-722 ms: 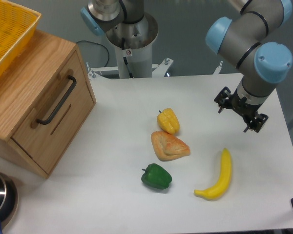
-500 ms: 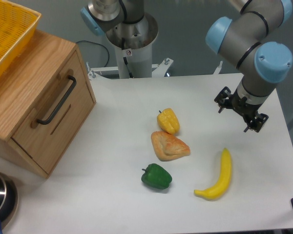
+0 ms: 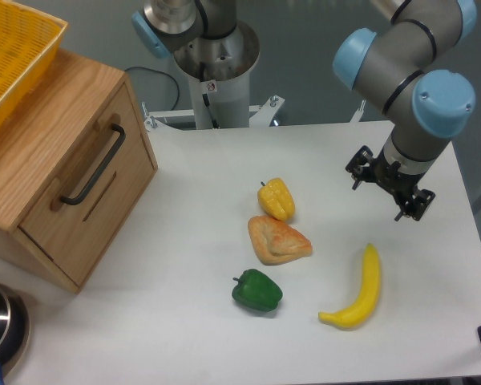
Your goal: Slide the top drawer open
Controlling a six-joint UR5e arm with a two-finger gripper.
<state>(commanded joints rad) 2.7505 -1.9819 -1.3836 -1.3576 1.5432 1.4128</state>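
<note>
The top drawer (image 3: 96,172) is a light oak panel set in a wooden cabinet at the left, carrying a long black bar handle (image 3: 94,167). Its front sits flush with the cabinet face. My gripper (image 3: 382,193) hangs over the right side of the table, far from the drawer, with its fingers spread and nothing between them. It is open.
A yellow mesh basket (image 3: 12,56) rests on the cabinet top. On the white table (image 3: 184,321) lie a yellow pepper (image 3: 276,198), a croissant (image 3: 276,239), a green pepper (image 3: 256,290) and a banana (image 3: 359,290). A metal pot (image 3: 0,325) sits at the bottom left. The arm's base (image 3: 212,56) stands at the back.
The gripper has shifted slightly to the left. The drawer and the foods have not moved.
</note>
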